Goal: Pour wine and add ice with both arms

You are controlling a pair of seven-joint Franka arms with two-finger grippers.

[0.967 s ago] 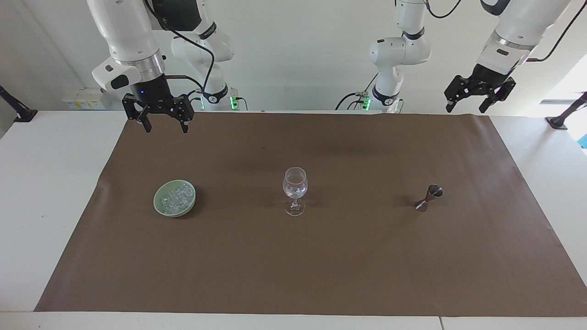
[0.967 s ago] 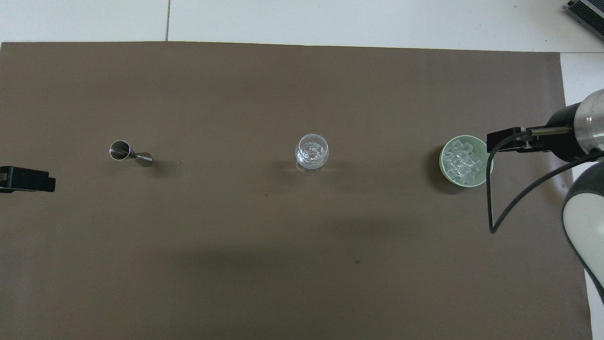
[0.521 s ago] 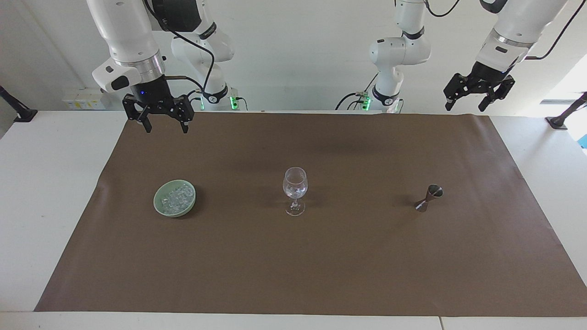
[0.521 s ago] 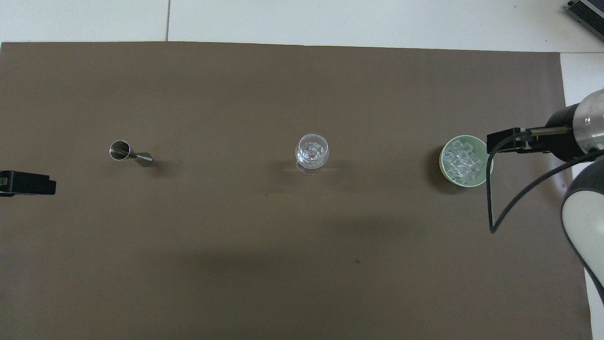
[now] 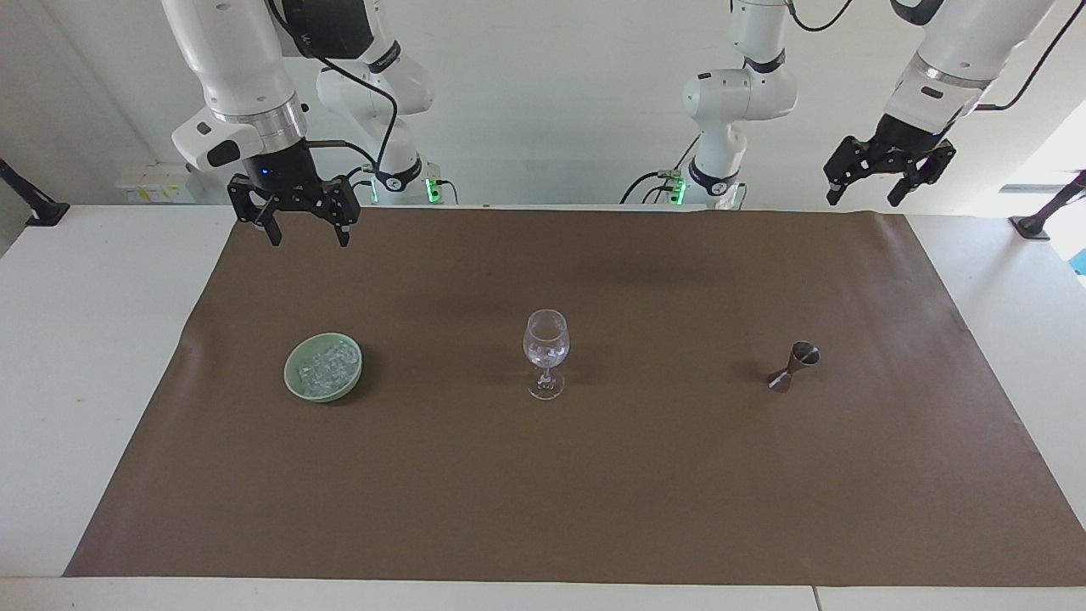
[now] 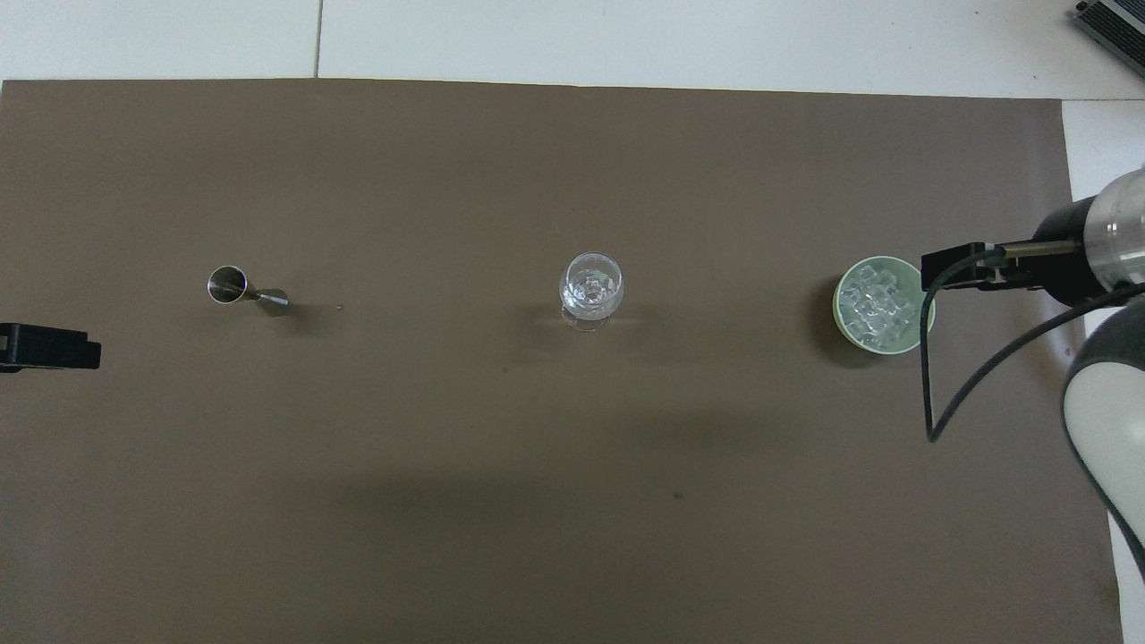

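Glassy ice (image 5: 327, 367) chunks in round green bowl (image 5: 297, 386); both grippers' fingers wide, empty

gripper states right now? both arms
Left gripper: open, empty, raised over the mat's left end.
Right gripper: open, empty, raised over the mat.

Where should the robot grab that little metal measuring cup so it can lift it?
Probably at the narrow waist of the measuring cup, coming in from above. It seems to stand slightly tilted on the brown mat, flaring into a cone at each end, so fingers closed around the pinched middle cannot slide off. The left hand, open, hangs at that end of the table.
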